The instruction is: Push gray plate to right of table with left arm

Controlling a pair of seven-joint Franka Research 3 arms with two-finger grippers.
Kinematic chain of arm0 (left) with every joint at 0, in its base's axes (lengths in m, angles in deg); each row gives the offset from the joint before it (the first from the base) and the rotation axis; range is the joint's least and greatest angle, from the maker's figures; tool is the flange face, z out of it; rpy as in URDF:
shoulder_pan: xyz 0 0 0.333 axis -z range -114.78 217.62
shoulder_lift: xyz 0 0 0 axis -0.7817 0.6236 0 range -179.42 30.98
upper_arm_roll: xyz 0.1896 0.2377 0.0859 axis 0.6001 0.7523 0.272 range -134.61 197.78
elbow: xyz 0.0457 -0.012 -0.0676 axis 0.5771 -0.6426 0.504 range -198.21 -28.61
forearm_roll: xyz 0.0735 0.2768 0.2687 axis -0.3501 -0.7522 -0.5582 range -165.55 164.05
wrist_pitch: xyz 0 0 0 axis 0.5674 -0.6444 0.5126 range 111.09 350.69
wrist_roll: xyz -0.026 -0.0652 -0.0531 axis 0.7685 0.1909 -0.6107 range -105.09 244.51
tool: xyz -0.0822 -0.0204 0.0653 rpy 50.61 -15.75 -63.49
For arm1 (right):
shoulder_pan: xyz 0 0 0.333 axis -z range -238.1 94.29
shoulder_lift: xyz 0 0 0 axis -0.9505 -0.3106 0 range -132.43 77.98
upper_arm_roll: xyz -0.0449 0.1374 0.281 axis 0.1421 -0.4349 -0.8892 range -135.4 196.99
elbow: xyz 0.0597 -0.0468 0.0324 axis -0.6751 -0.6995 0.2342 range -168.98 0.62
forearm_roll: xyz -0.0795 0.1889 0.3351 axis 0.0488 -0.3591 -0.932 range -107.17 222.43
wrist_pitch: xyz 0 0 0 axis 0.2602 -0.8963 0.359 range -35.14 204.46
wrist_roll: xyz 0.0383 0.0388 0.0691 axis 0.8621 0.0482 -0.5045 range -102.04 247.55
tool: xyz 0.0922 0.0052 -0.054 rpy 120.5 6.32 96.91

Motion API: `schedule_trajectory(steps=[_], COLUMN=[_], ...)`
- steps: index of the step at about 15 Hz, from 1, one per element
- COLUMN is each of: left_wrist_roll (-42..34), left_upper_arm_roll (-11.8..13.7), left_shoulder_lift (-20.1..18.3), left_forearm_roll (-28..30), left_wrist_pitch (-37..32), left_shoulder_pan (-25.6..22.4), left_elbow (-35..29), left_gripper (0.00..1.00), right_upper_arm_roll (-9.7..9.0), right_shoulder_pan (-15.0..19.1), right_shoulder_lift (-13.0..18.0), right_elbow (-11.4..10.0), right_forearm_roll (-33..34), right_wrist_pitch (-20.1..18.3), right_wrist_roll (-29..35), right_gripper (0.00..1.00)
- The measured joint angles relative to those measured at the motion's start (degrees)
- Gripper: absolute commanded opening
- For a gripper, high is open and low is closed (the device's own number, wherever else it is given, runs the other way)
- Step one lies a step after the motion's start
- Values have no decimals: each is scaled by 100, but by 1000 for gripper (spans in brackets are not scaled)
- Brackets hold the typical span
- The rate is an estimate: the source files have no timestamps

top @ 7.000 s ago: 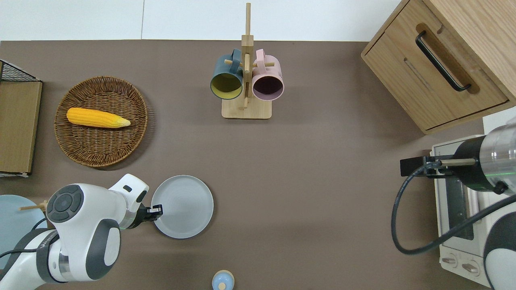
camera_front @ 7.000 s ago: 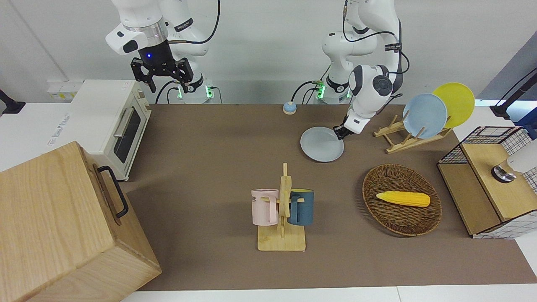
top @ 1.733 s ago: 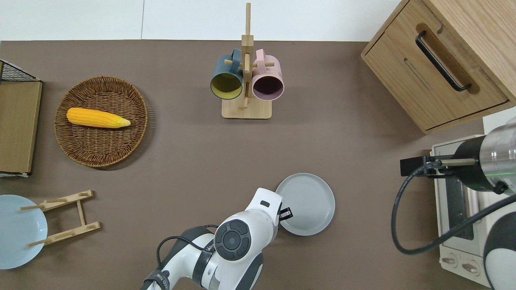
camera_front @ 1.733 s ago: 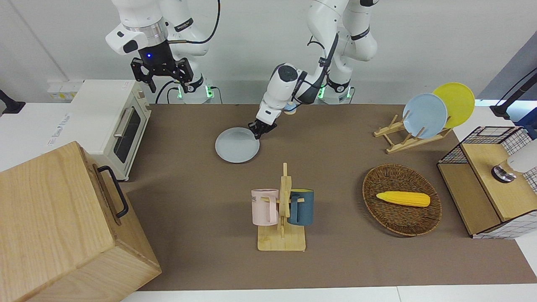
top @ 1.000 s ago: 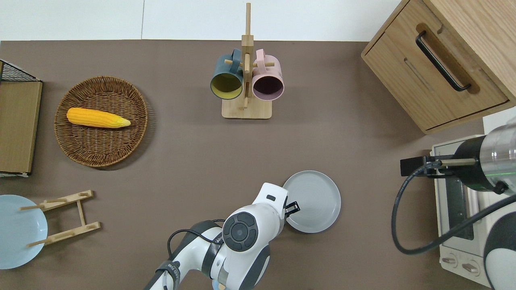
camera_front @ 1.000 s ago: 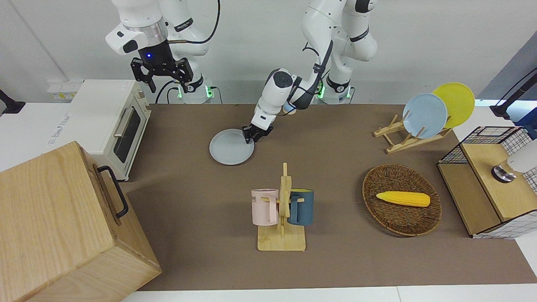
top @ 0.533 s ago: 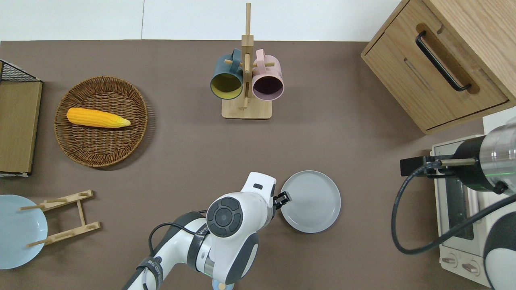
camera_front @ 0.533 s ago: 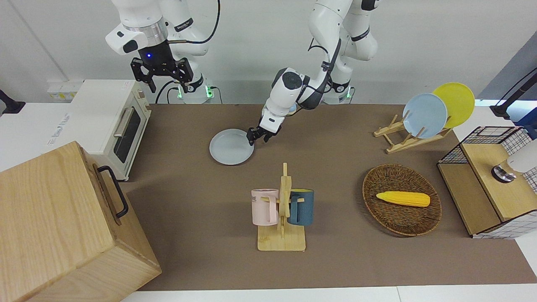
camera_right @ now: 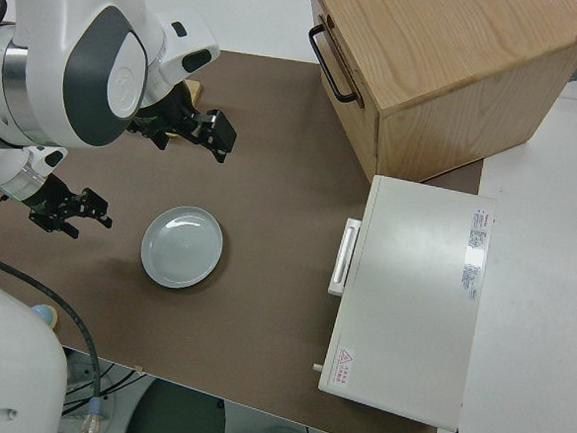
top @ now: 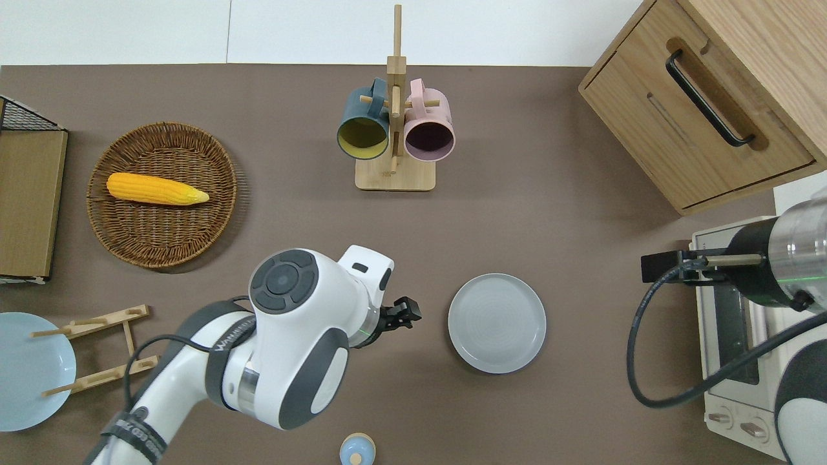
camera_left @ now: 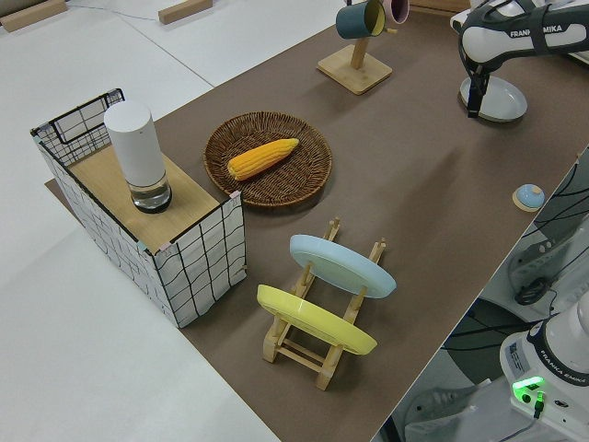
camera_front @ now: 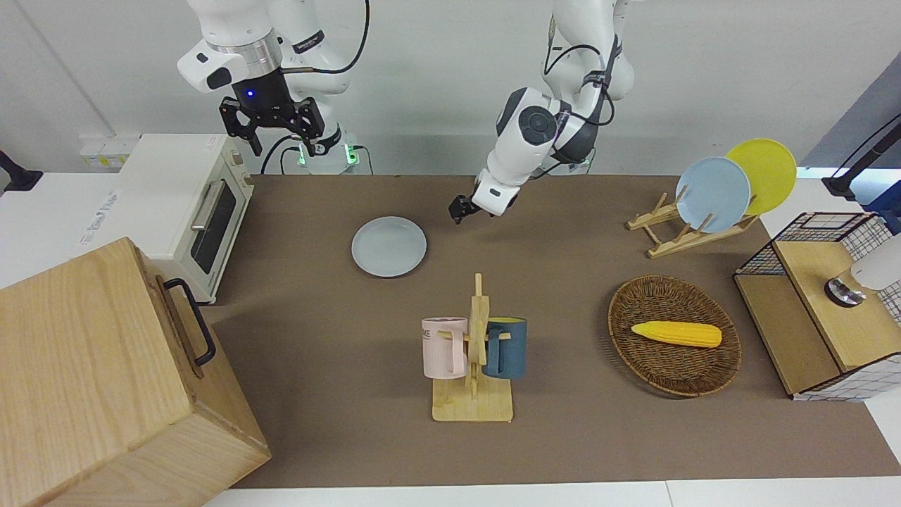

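One gray plate [camera_front: 388, 246] flat on table [camera_front: 563, 436], left hand [top: 406, 313] apart, fingers unclear, two racked plates, two mugs

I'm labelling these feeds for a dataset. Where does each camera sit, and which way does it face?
Front: across the table, facing both arms; the left gripper is up beside the gray plate.
Overhead: looks straight down; left arm fills the bottom.
Left side: raised at the left arm's end, looking along the table.
Right side: above the right arm, looking at the oven.
All four share the gray plate.
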State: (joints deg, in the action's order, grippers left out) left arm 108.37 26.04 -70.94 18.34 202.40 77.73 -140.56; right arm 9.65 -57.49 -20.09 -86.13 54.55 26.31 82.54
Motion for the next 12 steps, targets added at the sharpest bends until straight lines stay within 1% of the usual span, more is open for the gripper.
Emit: schedule_trajectory(steps=[2,4,5,9,10,12], left_wrist_roll=[-302,-686,-956,-2455,-2766,-3217], left_upper_arm_roll=[52,132,224,936,1055,1150], left_shoulder_lift=[-67,-173,-227,-360,-374,-413], left_forearm_roll=[-320,-558,-645,-747,-759,-920], left_wrist_pitch=[-541,-794,-854,-912,-913,-918], left_shoulder_pan=[-278,-527,-616,-924,-1039,-1273], left_elbow=[295,402,417,454,500,640], left_gripper=[989,989,989,991,991,991], right_upper_arm_roll=[0,0,0,0,0,0], right_shoulder_pan=[0,0,0,0,0,0], right_shoulder_lift=[0,0,0,0,0,0], right_elbow=[0,0,0,0,0,0], right_forearm_roll=[0,0,0,0,0,0], right_wrist_pitch=[0,0,0,0,0,0], right_wrist_roll=[0,0,0,0,0,0], right_gripper=[996,996,996,996,996,996])
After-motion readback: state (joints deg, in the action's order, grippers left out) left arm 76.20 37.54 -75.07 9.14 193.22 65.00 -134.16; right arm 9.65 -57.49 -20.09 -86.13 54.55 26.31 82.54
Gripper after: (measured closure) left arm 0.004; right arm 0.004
